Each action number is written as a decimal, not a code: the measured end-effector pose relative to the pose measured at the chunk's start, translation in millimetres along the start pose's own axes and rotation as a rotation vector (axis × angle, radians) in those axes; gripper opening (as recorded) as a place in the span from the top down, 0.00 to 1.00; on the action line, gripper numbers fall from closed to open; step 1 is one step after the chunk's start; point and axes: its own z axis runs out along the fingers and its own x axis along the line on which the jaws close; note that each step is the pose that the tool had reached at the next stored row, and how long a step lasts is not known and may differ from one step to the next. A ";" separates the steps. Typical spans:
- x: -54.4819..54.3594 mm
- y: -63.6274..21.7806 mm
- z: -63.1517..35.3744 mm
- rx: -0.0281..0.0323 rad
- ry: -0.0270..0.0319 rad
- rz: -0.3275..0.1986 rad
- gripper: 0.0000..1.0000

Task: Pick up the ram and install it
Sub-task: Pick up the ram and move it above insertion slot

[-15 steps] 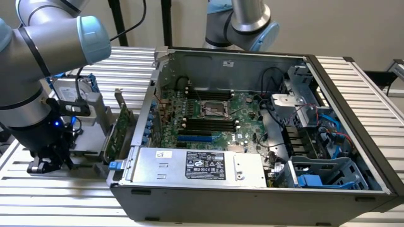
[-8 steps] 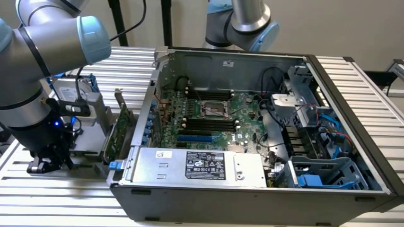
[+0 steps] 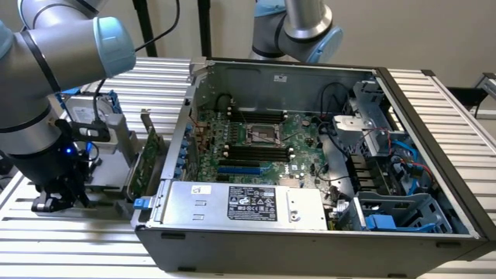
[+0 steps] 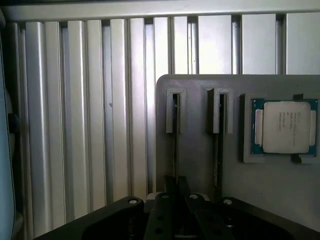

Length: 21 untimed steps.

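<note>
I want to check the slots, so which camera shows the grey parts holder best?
The wrist view: it looks down on the grey holder, with both narrow slots and the processor in its pocket. The exterior view gives a side-on part of it, at that view's left behind the arm.

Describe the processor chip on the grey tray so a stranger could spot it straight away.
Start at the ribbed metal table, then the flat grey tray lying on it. Beside the tray's two narrow slots, the processor chip sits in a square recess; unlike the dark slots, it is a silver square with a greenish border.
</note>
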 end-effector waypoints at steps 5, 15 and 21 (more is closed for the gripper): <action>0.4 0.0 -11.6 -0.0012 0.0000 0.000 0.86; 1.7 -2.6 -54.2 -0.0057 0.0003 -0.001 0.86; 2.4 -9.2 -81.7 -0.0069 0.0003 -0.004 0.86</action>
